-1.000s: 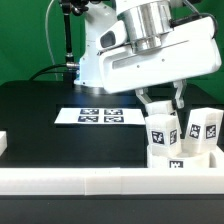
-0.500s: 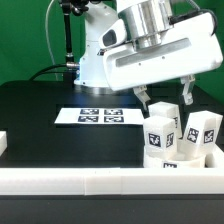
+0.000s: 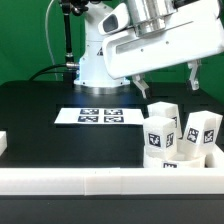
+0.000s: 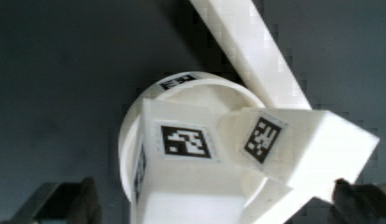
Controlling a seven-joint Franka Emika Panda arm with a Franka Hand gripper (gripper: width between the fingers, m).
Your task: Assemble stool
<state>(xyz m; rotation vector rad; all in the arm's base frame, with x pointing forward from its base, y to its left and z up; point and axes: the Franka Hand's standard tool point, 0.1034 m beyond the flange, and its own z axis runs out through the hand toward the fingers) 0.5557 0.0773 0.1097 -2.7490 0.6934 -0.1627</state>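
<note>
Hovering with the two-finger gripper spread wide and empty above the thick round white plastic seat disc carrying upright blocky white legs below it against the long white border rail, calling for rising straight, avoiding nudging legs.

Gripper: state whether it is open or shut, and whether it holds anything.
Open and empty. In the exterior view the gripper hangs above the stool legs, fingers spread apart with nothing between them.

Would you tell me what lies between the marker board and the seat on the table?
Nothing: in the exterior view only bare black table separates the marker board from the seat.
</note>
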